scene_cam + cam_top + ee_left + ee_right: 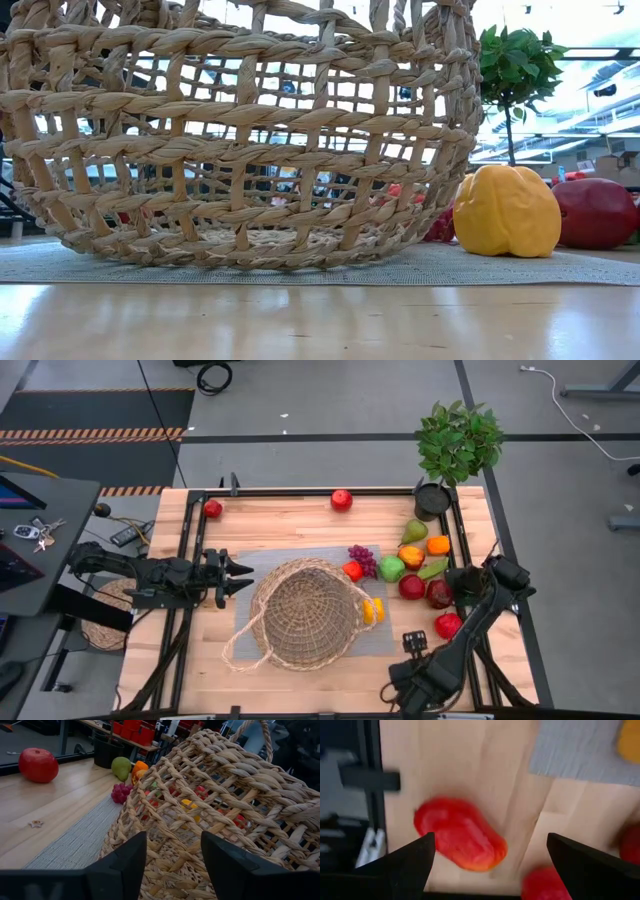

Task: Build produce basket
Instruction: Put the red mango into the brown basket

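The basket (pixel 305 612) sits on a grey mat (pixel 255 565) in the middle of the wooden surface (pixel 300 520), empty, with a yellow pepper (pixel 373 610) touching its right rim. Most of the produce is grouped to the right: grapes (pixel 362 557), a green apple (pixel 391 568), a pear (pixel 414 532) and red apples. Two more red apples (pixel 342 499) lie near the far edge, well to the left of a potted plant (pixel 455 445). The left end effector (pixel 238 577) lies level just left of the basket, its fingers half open and holding nothing. The right end effector (pixel 490 857) points down over a red-orange mango (pixel 460 840), fingers wide apart.
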